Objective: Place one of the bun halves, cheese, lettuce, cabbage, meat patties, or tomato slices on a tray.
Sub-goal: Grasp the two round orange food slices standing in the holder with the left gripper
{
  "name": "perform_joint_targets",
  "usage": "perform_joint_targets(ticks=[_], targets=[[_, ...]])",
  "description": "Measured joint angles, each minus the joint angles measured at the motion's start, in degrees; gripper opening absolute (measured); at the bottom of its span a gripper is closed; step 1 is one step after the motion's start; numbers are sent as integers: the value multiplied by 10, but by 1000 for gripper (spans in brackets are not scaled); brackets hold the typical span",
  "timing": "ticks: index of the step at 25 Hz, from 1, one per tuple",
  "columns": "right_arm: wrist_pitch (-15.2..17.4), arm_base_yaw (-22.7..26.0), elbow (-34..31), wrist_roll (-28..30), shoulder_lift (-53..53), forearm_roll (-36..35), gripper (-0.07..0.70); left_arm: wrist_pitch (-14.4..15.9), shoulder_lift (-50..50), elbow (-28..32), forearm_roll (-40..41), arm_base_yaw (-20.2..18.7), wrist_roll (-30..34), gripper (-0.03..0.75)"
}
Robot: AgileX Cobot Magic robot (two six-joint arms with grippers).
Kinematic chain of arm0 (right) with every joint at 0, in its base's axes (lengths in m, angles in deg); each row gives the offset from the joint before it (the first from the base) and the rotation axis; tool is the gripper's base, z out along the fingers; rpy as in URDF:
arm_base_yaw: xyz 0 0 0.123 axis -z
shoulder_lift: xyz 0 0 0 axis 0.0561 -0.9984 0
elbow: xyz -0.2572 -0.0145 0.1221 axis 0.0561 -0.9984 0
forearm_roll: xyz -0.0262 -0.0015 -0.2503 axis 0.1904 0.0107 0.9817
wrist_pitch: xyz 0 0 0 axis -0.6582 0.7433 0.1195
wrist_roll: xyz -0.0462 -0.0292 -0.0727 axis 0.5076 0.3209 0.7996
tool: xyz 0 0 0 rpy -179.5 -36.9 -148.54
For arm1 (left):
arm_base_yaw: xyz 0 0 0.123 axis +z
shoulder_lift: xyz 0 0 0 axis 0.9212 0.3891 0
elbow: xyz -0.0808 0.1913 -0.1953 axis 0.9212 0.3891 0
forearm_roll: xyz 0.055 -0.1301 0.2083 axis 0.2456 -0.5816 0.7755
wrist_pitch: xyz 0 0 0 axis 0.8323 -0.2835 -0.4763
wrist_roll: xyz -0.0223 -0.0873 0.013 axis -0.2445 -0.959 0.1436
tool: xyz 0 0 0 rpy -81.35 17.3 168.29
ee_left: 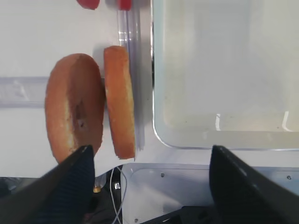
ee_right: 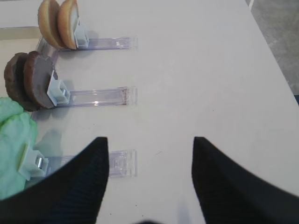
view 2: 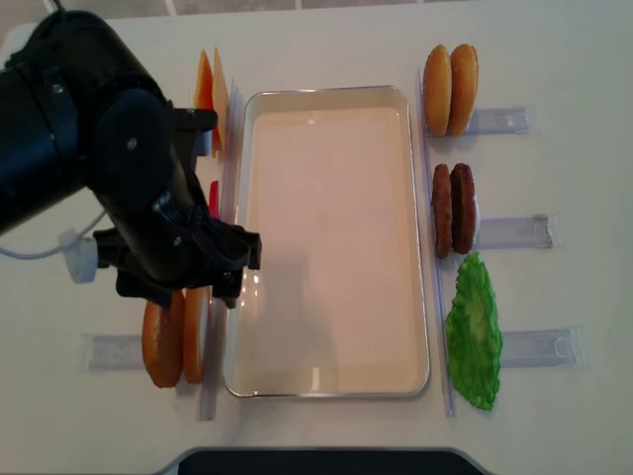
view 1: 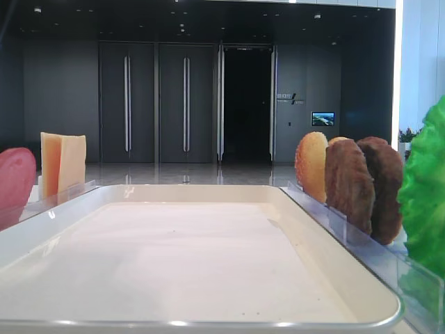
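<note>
A white bench (view 2: 554, 40) carries everything; a dark lobby with tall doors lies beyond it. The cream tray (view 2: 333, 97) lies in the middle with nothing on it. The left arm (view 2: 89, 168) hangs over the tray's left edge, its claw (ee_left: 149, 186) spread wide above two bun halves (ee_left: 88, 109) standing on edge just beside the tray's rim. The right claw (ee_right: 149, 182) is open over bare bench. Right of the tray stand the lettuce (view 2: 473, 336), two meat patties (view 2: 453, 208) and two more buns (view 2: 450, 89); cheese (view 2: 210, 89) stands at the left.

Bright, even light; glare on tray (view 1: 208, 190) rim
</note>
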Motion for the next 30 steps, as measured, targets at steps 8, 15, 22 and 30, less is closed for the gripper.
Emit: perform_joint_targets(ticks=[8, 15, 22, 30], targets=[[0, 0, 0, 0, 0, 0, 409, 0, -6, 0, 4, 0, -3, 580], [0, 0, 0, 0, 0, 0, 409, 0, -7, 0, 8, 0, -10, 580], [0, 0, 0, 0, 0, 0, 409, 0, -7, 0, -1, 19, -8, 580], [0, 0, 0, 0, 0, 0, 409, 0, -7, 55, 6, 21, -5, 580]])
